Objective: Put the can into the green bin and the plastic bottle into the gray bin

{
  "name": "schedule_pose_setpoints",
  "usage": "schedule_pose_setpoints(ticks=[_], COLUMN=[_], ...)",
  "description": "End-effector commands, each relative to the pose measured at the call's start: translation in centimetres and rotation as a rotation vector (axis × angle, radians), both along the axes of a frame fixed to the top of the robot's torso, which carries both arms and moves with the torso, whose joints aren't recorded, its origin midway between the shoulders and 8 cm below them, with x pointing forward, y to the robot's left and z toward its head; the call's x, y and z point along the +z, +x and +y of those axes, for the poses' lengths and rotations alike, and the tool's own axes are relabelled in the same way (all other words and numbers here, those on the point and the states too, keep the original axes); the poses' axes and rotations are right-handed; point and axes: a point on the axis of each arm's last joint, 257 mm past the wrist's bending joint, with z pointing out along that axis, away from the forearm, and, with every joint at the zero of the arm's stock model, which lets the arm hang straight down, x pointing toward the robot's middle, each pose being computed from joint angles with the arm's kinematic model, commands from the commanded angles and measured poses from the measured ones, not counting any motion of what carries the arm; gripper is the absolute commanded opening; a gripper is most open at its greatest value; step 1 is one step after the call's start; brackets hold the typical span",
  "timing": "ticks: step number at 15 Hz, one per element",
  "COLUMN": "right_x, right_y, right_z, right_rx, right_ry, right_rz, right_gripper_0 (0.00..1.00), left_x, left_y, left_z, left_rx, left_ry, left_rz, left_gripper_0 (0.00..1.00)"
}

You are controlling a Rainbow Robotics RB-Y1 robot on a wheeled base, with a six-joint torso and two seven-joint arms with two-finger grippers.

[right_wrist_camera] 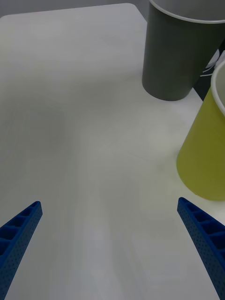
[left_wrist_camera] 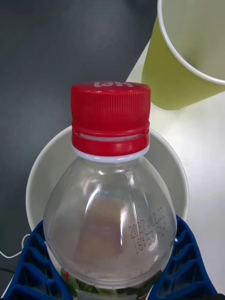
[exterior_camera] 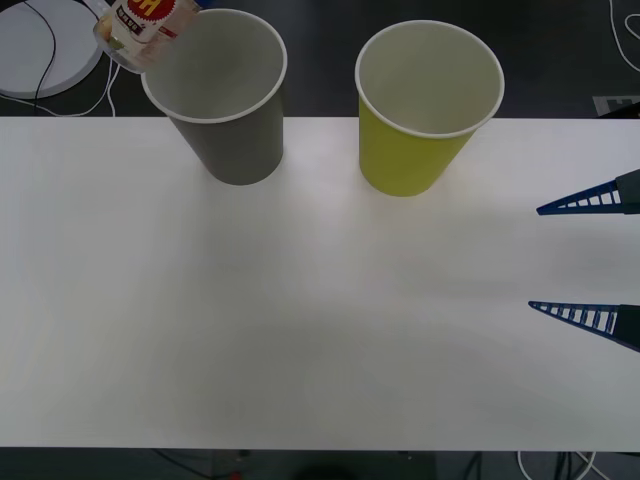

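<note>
Now we see two big paper cups standing upright on the white table (exterior_camera: 300, 330). The gray bin (exterior_camera: 225, 95) is in the upper left of the front view, and the green bin (exterior_camera: 420, 110) stands near it, a little to its right, not touching it. We look into both from above, and both look pale and bare inside.

The plastic bottle (left_wrist_camera: 110, 187) is up in the air at the top left corner of the front view, at the gray bin's rim. In the left wrist view its red cap (left_wrist_camera: 110, 117) points up over the gray bin's round mouth, with the green bin off to one side. We see our left gripper (left_wrist_camera: 110, 276) holding the bottle, its blue fingers (left_wrist_camera: 33, 267) squeezed against both sides of the clear body.

Our right gripper (exterior_camera: 535, 257) waits at the right edge of the front view, well above the table, holding nothing. Its two blue fingers are spread wide apart and point toward the middle of the table.
</note>
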Motion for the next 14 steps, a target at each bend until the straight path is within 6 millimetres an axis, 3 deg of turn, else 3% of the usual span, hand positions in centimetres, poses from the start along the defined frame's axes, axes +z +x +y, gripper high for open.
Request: schedule_pose_setpoints(ticks=[1,14], right_x=[0.0,0.0], right_y=[0.0,0.0], right_z=[0.0,0.0], right_rx=[0.000,0.000], right_ry=[0.000,0.000], right_rz=[0.000,0.000], right_gripper_0=[1.00,1.00], left_x=[0.1,0.1], left_y=[0.5,1.0], left_z=[-0.4,-2.6], left_rx=[0.009,0.022], left_ry=[-0.002,-0.019], left_rz=[-0.017,-0.026], left_gripper_0=[0.00,0.00])
